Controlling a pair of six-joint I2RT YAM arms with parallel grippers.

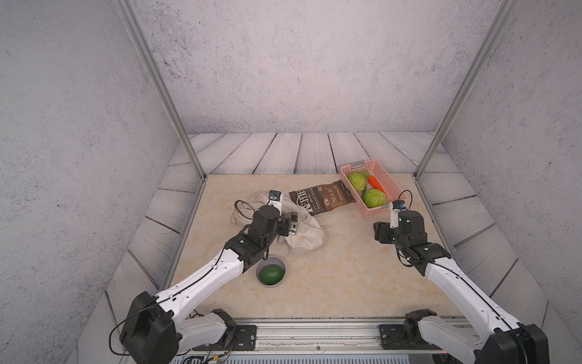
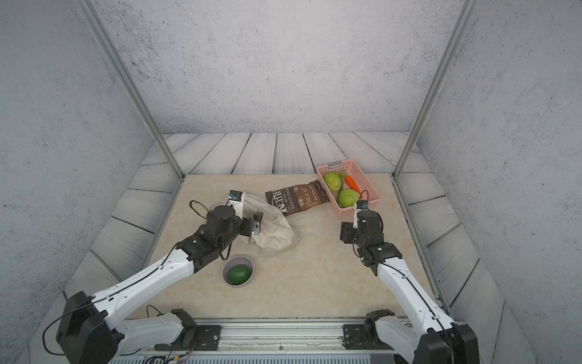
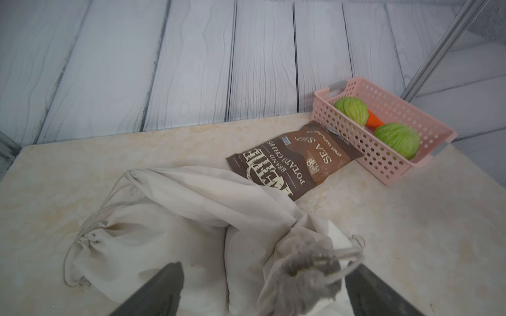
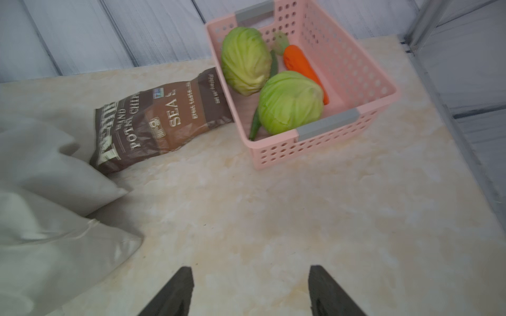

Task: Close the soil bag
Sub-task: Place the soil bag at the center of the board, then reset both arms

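Left wrist view puts the soil bag, a pale cloth drawstring sack, directly ahead of the left gripper. Its jaws stand wide apart, and the bunched, greyish neck and the drawstring lie between them, held by nothing. The right gripper is spread too, over bare table, with the soil bag off to its side.

I judge the mouth mostly cinched, though the blur there leaves me unsure. To finish well, the left gripper should back out straight so that no finger hooks the cord. If a gap shows, it should pinch only the cord and pull away from the neck while the right gripper steadies the body.

Beyond the soil bag, the brown chip bag reads "BRAND POTATO CHIPS" and "SEA SALT". The soil bag shows no writing.
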